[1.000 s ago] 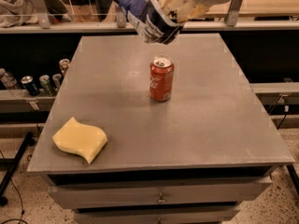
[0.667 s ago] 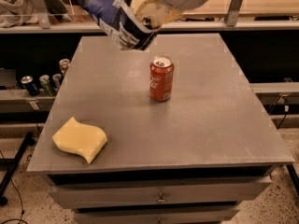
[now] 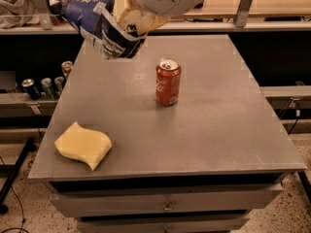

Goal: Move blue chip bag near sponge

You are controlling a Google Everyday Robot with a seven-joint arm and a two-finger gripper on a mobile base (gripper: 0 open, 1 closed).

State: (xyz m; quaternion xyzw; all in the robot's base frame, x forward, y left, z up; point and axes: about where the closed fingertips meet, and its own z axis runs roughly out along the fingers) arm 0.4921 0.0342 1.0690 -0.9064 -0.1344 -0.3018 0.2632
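The blue chip bag (image 3: 99,25) is a crinkled navy foil bag with white lettering, held in the air above the table's far left part. My gripper (image 3: 127,21) is shut on the bag's right end, with the white arm shell above it. The sponge (image 3: 83,145), a pale yellow wavy foam block, lies at the table's front left corner, well below and in front of the bag.
A red soda can (image 3: 168,82) stands upright near the middle of the grey table (image 3: 218,125). Several cans (image 3: 44,85) sit on a low shelf left of the table. Drawers are under the tabletop.
My gripper has carried the blue chip bag leftward and a little toward the front, from above the table's far middle to its far left. The can and sponge have not moved.
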